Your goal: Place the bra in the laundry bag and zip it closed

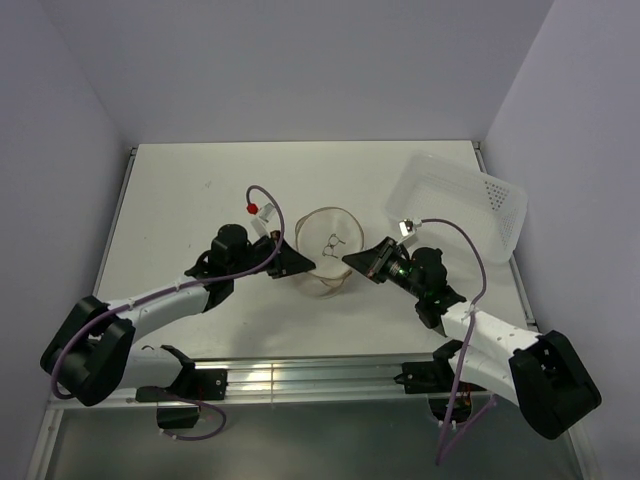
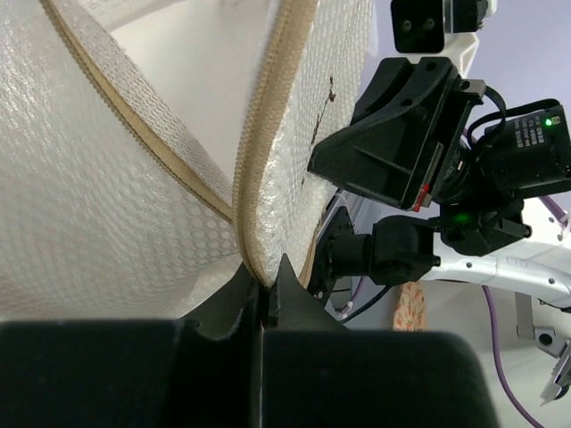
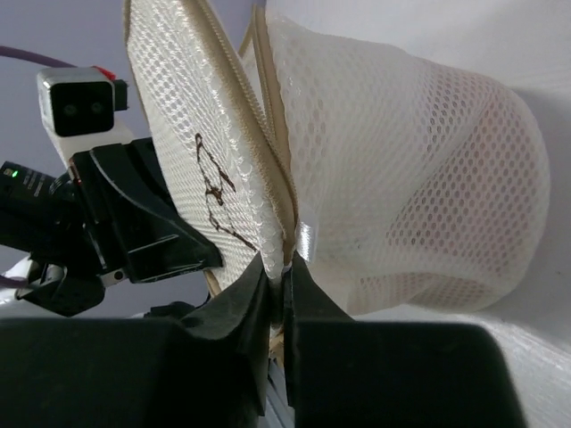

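**Laundry bag held at the zip seam, both arms engaged.** In the top view the laundry bag (image 1: 330, 252) sits at the middle of the tabletop (image 1: 200, 190), between your left gripper (image 1: 292, 263) and right gripper (image 1: 357, 262). The clear bin (image 1: 465, 200) stands apart, at the far right. Each gripper is clamped on the bag's rim seam, on opposite sides.

**Hazards.**
- The zip (image 2: 254, 160) is not yet closed, and the grips are thin pinches of tape and mesh. A hard or skewed pull could slip a seam free or collapse the soft wall.
- Loose mesh could snag the zip.
- The two grippers work close together, so a careless sweep risks contact between them.

**What the views add.**
- From above, the lid (image 1: 332, 240) reads as a flat disc and the opening is hidden.
- The left wrist view shows the two zip tapes spreading apart.
- The right wrist view shows the bra outline (image 3: 214, 192) and a shiny pull tab (image 3: 306, 241) just beside the fingers.
- No view shows the bra itself, so you cannot tell whether it is inside.
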You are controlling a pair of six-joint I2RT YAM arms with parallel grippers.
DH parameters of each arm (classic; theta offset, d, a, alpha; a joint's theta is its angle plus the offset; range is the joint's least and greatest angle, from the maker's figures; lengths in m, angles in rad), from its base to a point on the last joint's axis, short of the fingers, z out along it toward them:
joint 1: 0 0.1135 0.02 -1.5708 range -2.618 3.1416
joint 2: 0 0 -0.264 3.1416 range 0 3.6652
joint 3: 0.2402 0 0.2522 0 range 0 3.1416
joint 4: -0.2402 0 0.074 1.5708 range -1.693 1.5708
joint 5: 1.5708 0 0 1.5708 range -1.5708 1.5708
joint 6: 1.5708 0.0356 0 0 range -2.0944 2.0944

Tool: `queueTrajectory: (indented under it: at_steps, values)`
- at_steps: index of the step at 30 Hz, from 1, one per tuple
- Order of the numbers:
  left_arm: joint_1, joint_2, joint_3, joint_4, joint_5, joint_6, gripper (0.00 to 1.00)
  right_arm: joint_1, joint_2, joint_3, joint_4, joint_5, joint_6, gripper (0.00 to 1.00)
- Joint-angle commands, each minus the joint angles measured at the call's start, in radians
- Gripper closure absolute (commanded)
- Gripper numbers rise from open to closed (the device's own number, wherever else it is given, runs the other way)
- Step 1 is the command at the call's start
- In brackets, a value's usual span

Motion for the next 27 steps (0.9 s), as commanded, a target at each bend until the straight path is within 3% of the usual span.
queueTrajectory:
  at_steps: [1, 2, 5, 6, 8, 9, 11, 14, 18, 22, 27]
  values:
    - [-0.001, -0.030, 0.055, -0.054, 0.002, 0.050, 0.96, -0.007, 0.009, 0.003, 0.126, -0.009, 0.011, 0.96]
    - [-0.001, -0.036, 0.058, -0.068, -0.019, 0.056, 0.94, -0.007, 0.014, 0.001, 0.137, -0.024, 0.019, 1.00]
    - [-0.001, -0.068, 0.089, -0.152, -0.082, 0.084, 0.68, -0.005, 0.027, -0.020, 0.203, -0.027, 0.046, 1.00]
    - [-0.001, -0.087, 0.112, -0.212, -0.101, 0.105, 0.51, -0.004, 0.036, -0.023, 0.214, -0.020, 0.049, 1.00]
    - [-0.001, -0.116, 0.124, -0.264, -0.159, 0.131, 0.36, -0.004, 0.049, -0.027, 0.237, -0.023, 0.060, 1.00]
    - [-0.001, -0.136, 0.126, -0.287, -0.179, 0.134, 0.34, -0.003, 0.053, -0.030, 0.246, -0.018, 0.071, 1.00]
    - [-0.003, -0.199, 0.120, -0.355, -0.217, 0.144, 0.33, 0.004, 0.052, -0.046, 0.287, 0.002, 0.098, 1.00]
    - [-0.012, -0.294, 0.103, -0.433, -0.286, 0.141, 0.38, 0.016, 0.055, -0.045, 0.301, 0.062, 0.120, 1.00]
    - [-0.082, -0.372, 0.061, -0.415, -0.349, 0.066, 0.55, 0.044, 0.072, -0.042, 0.322, 0.190, 0.155, 1.00]
    - [-0.211, -0.310, 0.060, -0.320, -0.386, 0.010, 0.58, 0.070, 0.121, 0.009, 0.323, 0.265, 0.183, 1.00]
    - [-0.268, -0.172, 0.060, -0.151, -0.423, -0.057, 0.57, 0.108, 0.193, 0.067, 0.287, 0.332, 0.177, 1.00]
